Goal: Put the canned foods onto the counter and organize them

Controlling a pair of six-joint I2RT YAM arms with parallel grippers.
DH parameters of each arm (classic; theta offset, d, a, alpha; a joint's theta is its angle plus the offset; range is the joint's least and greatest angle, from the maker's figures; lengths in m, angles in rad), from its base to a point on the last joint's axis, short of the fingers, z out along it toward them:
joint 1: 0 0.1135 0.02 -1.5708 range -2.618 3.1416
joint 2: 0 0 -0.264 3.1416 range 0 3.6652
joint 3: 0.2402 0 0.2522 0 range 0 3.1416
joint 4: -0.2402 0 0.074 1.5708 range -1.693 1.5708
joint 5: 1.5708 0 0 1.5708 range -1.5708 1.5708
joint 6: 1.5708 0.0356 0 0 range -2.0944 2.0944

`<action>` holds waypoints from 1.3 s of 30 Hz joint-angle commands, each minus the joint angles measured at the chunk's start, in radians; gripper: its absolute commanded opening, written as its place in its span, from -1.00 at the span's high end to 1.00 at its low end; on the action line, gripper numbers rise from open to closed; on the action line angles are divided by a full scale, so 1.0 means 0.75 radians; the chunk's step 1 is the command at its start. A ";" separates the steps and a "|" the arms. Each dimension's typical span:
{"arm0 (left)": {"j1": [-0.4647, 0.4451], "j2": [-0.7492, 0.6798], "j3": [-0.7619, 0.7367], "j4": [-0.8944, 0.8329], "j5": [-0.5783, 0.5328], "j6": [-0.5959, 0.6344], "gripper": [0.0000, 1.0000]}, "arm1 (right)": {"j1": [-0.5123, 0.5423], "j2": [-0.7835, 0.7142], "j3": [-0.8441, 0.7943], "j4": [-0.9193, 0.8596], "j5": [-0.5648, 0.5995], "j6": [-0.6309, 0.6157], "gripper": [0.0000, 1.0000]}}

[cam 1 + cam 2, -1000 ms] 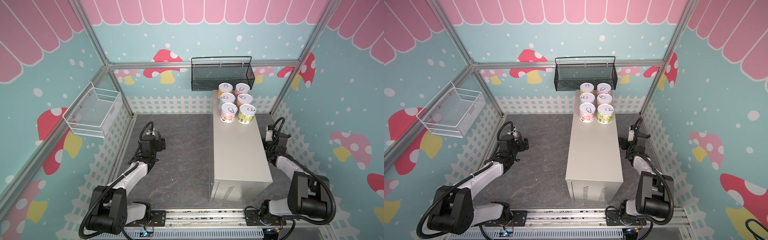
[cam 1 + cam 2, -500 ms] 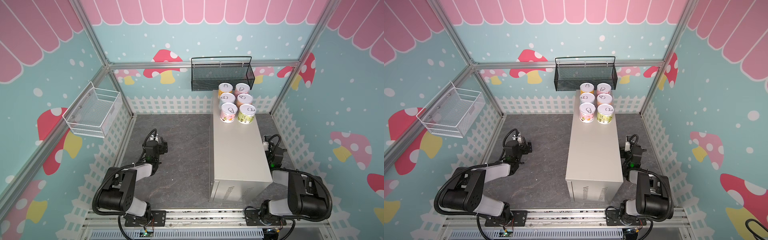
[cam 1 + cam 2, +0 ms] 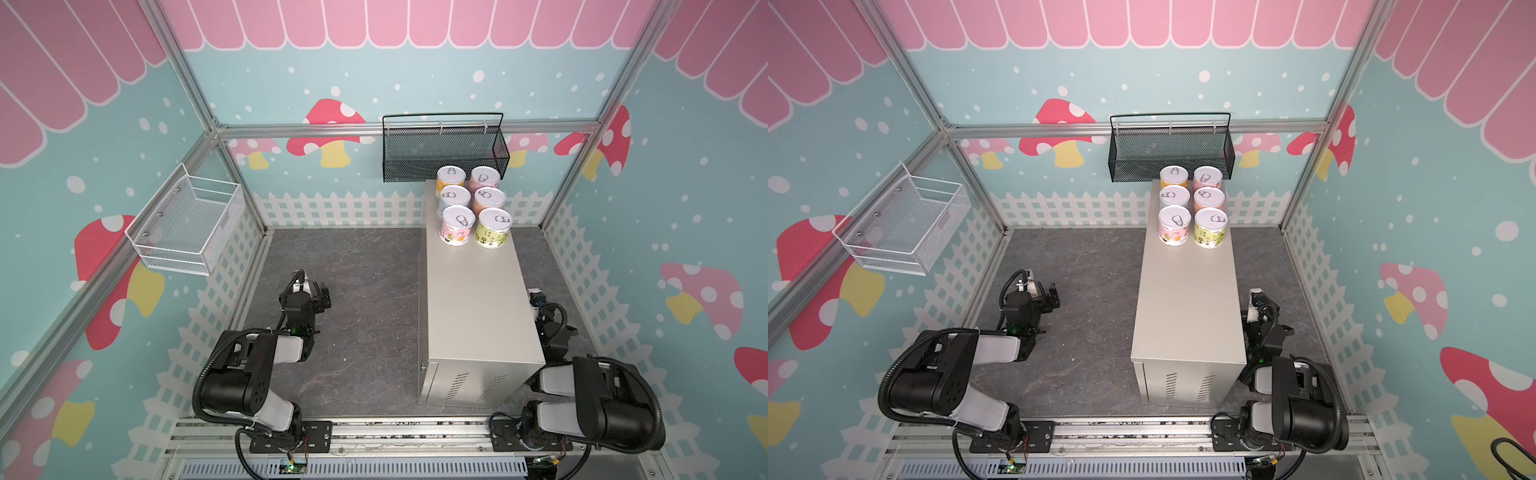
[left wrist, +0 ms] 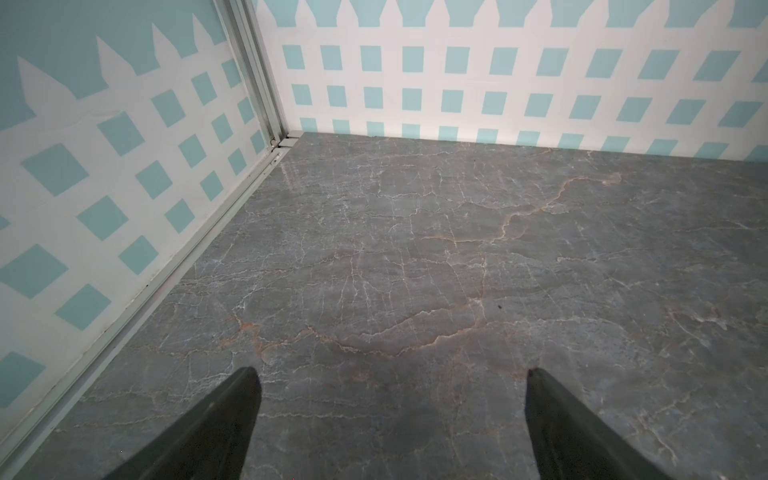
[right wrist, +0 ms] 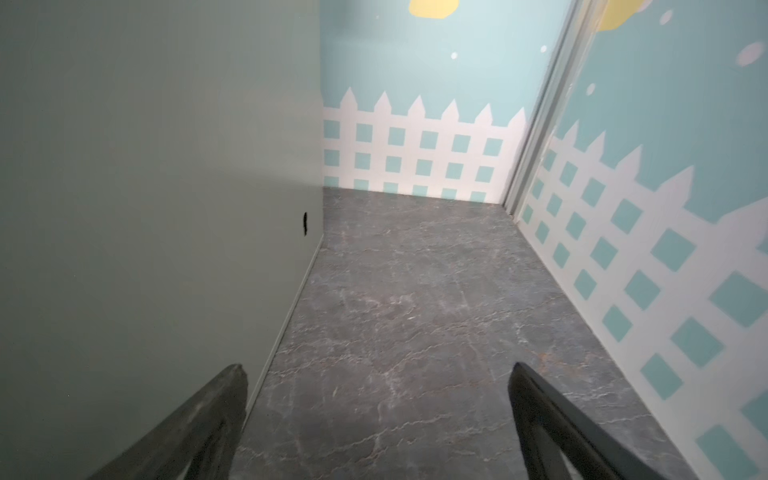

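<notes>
Top of counter [image 3: 473, 299]: near half bare, open from above. Far end taken by six canned foods [image 3: 457, 226] packed two by three; black mesh basket [image 3: 444, 153] hangs just behind them, blocks reach from far side. Left of counter the floor [image 3: 365, 291] is wide and open ahead of left gripper [image 4: 391, 370]. Narrow lane between counter side and right wall holds right gripper [image 5: 377, 365]. On left wall white wire basket [image 3: 187, 224] juts out above floor.
</notes>
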 commanded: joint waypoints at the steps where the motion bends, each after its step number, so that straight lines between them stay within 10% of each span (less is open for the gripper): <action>1: 0.005 -0.005 0.001 0.058 -0.003 -0.011 -0.99 | 0.021 0.079 0.048 0.190 -0.073 -0.002 -0.99; 12: 0.004 0.004 -0.004 0.084 -0.006 -0.005 -0.99 | 0.149 0.134 0.162 0.002 0.242 -0.047 -0.99; 39: 0.037 0.000 0.013 0.043 0.069 -0.022 -0.98 | 0.151 0.137 0.162 0.004 0.236 -0.051 -0.99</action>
